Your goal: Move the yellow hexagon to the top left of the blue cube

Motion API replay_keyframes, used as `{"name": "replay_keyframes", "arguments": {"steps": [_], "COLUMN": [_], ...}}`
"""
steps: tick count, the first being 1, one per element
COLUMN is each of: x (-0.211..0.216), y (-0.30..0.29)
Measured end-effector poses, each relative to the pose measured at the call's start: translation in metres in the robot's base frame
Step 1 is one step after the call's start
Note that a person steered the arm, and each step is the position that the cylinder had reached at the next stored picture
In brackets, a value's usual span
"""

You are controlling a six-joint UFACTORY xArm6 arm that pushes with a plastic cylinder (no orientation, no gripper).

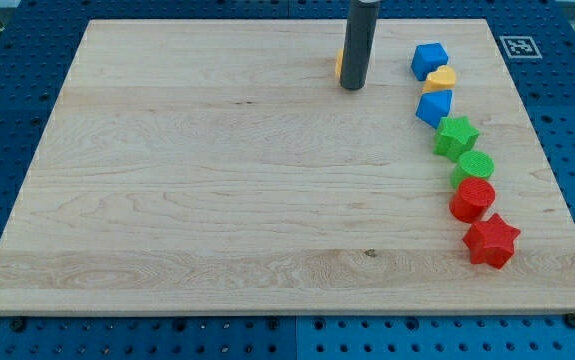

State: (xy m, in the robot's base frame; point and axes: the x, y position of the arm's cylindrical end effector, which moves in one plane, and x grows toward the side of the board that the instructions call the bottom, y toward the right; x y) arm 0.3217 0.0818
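Observation:
My tip (353, 88) rests on the board near the view's top, middle. A yellow block (339, 64) is mostly hidden behind the rod; only its left edge shows, and its shape cannot be made out. The blue cube (429, 59) lies to the tip's right, at the top of a column of blocks. A second yellow block (441, 79) touches the cube's lower right side; it is heart-shaped. The tip is about a rod's width to the right of and below the hidden yellow block's visible edge.
Below the cube, a column runs down the view's right: another blue block (434, 106), a green star (457, 134), a green round block (474, 166), a red round block (473, 198) and a red star (491, 240). The wooden board (217, 200) lies on a blue perforated table.

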Motion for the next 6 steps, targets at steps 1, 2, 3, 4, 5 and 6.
{"name": "replay_keyframes", "arguments": {"steps": [1,2,3,4,5,6], "x": [-0.016,-0.031,-0.04,-0.04,-0.04,-0.04], "y": [0.0,0.0,0.0,-0.031,-0.07,-0.059]}}
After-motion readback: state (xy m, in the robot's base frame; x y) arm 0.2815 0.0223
